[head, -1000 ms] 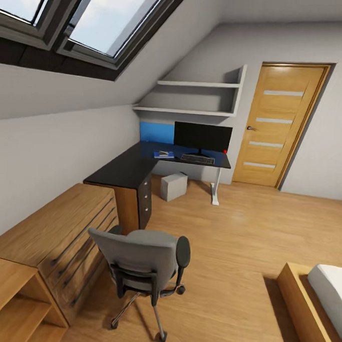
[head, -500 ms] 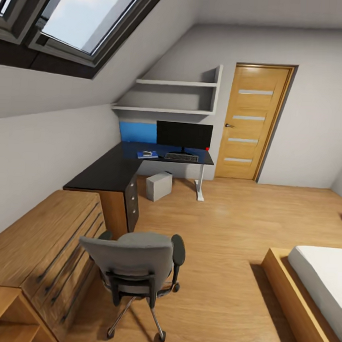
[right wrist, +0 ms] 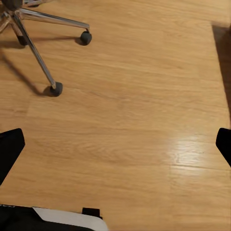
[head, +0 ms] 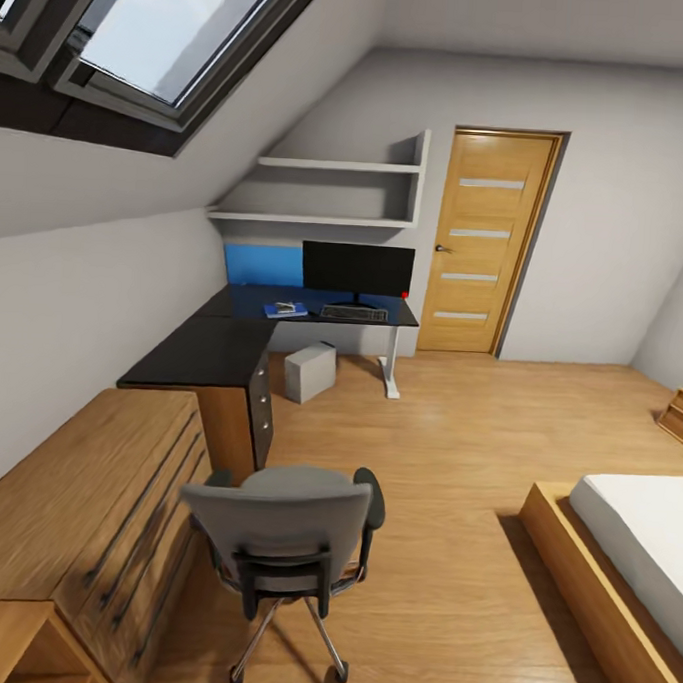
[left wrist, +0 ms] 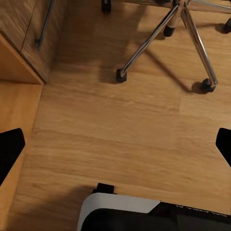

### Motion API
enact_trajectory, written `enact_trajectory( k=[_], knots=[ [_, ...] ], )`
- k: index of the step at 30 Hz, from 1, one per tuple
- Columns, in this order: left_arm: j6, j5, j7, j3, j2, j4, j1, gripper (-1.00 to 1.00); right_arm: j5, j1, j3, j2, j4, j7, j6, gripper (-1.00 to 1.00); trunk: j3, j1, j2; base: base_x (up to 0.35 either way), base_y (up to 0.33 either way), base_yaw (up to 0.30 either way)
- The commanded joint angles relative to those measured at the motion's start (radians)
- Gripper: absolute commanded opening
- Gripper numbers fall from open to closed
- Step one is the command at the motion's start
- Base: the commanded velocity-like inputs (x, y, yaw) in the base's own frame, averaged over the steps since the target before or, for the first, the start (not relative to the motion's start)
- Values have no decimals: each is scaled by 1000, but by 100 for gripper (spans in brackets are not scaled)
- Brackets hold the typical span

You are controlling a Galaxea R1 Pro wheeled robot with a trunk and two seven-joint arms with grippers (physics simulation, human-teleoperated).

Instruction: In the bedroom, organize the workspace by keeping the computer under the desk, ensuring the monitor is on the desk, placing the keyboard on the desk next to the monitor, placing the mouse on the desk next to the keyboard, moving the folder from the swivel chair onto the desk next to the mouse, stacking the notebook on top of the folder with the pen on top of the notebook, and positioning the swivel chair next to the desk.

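You're in an attic bedroom at home: sloped ceiling with skylights (head: 147, 41), bed (head: 636, 557) (just its corner), wooden door (head: 482, 241), corner desk (head: 221, 350).

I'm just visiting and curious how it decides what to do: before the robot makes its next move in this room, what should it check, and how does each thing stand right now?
1. Monitor on the desk: ok.
2. Keyboard on the desk in front of the monitor: ok.
3. Computer on the floor under the desk: ok.
4. Swivel chair next to the desk: not ok; it stands apart from it, by the wooden drawers.
5. Folder off the chair seat: cannot tell; the chair's back hides the seat. A blue item lies on the desk.
6. Left claw and right claw open and empty: ok.
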Motion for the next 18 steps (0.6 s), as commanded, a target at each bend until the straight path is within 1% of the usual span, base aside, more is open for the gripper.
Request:
enact_trajectory(
  k=[1, 5, 7, 14, 18],
  knots=[
    [-2, 2, 8, -9, 1, -1, -1, 100, -2, -1, 9, 0, 2, -6, -3, 100, -2, 1, -2, 0, 302, -13],
    [-2, 2, 8, -8, 1, -1, -1, 100, -2, -1, 9, 1, 2, -6, -3, 100, -2, 1, -2, 0, 291, -6],
    [-2, 3, 8, -8, 1, -1, -1, 100, -2, -1, 9, 2, 2, -6, -3, 100, -2, 1, -2, 0, 201, -3],
    [-2, 4, 8, -4, 1, -1, -1, 100, -2, -1, 9, 2, 2, -6, 1, 100, -2, 1, -2, 0, 71, -1],
    [-2, 4, 8, -5, 1, -1, -1, 100, -2, -1, 10, 2, 1, -5, 5, 100, -2, 1, -2, 0, 153, 0]
  ],
)
